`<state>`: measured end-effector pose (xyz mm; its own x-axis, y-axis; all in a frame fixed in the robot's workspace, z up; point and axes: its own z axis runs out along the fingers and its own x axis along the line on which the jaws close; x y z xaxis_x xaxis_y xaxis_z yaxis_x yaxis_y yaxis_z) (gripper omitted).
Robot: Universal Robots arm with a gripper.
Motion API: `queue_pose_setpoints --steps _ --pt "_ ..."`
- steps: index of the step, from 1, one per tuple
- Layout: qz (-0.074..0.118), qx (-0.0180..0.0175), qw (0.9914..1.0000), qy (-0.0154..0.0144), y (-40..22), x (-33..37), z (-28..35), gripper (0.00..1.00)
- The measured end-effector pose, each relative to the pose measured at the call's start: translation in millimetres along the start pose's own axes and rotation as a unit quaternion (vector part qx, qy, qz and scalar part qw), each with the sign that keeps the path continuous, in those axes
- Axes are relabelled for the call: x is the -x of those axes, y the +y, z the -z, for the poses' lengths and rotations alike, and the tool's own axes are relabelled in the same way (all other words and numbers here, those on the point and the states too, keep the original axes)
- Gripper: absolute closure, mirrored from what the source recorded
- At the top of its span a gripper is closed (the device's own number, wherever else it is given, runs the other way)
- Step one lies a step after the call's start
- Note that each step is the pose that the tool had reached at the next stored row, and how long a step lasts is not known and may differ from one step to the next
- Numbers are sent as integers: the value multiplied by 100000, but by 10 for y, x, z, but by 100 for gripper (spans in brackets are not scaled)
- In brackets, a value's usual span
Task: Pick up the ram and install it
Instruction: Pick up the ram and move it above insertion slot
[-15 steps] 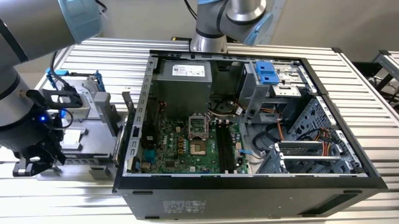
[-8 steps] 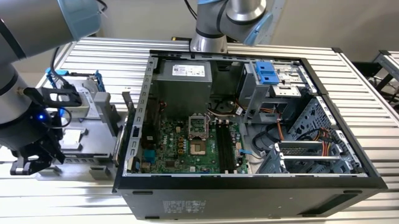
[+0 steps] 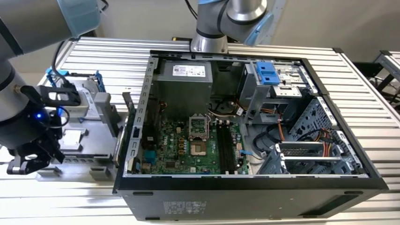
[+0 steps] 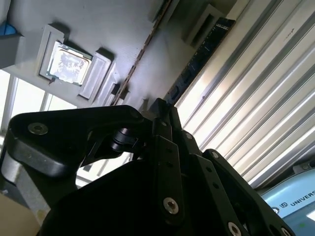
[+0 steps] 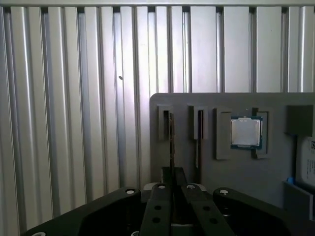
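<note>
Hand [image 5: 173,178] low over grey holder [image 5: 236,182] on the bench [image 5: 74,123], clamped on the ram [image 5: 171,142]. Ram, lifted out of its slot, is held on edge, likely so its flat faces take the grip.

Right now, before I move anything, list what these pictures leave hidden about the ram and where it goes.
1. First wrist view: the ram is held edge-on above the gray holder, so its chips are hidden. The gripper covers its near end.
2. Second wrist view: the gripper's own body hides where it touches the ram.
3. Exterior view: the memory slots are too small to tell how their latches stand.
</note>
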<state>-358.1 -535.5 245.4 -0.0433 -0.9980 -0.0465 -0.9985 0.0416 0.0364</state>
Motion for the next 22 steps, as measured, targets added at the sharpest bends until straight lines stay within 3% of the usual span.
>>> queue_pose_setpoints --steps 12,22 --pt "-270 -19 100000 -10 6 6 120 100" --pt "-271 -22 100000 -7 12 12 258 100"
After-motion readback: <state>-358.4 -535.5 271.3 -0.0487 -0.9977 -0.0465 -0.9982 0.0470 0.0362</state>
